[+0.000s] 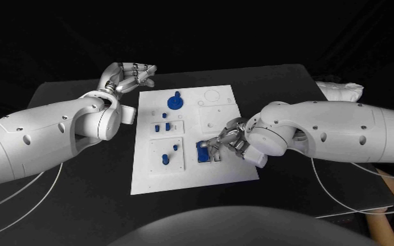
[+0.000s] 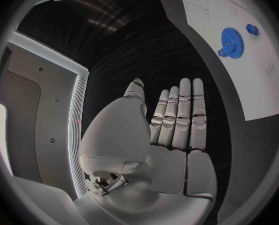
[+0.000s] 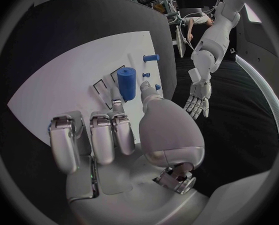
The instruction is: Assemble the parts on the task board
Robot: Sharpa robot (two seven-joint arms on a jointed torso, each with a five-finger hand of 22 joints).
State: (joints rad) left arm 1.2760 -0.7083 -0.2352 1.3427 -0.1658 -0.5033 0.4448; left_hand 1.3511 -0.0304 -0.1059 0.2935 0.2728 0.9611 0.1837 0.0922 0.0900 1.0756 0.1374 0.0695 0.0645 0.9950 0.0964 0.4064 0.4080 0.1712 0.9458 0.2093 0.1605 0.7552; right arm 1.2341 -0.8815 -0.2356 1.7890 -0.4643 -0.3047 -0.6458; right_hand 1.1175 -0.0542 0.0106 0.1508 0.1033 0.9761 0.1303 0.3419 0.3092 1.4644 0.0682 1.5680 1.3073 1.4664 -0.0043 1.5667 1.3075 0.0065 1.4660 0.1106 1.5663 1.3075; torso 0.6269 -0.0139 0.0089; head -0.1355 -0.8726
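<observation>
The white task board (image 1: 215, 169) lies in the middle of the black table. My right hand (image 1: 228, 142) is low over the board's near right part, and its thumb and one finger pinch an upright blue cylinder (image 1: 202, 151) (image 3: 127, 82) that stands on the board (image 3: 58, 85); the other fingers are curled in. My left hand (image 1: 128, 77) (image 2: 174, 120) hovers off the board's far left corner, flat and holding nothing. A blue gear (image 1: 174, 101) (image 2: 232, 40) sits at the board's far end, with a small blue peg (image 2: 252, 29) beside it. More small blue pieces (image 1: 164, 127) stand mid-board.
A white bundle (image 1: 341, 91) lies at the table's far right edge. Thin white cables (image 1: 345, 172) trail across the table under my right arm. In the right wrist view a blue peg (image 3: 151, 58) stands on the board beyond the cylinder.
</observation>
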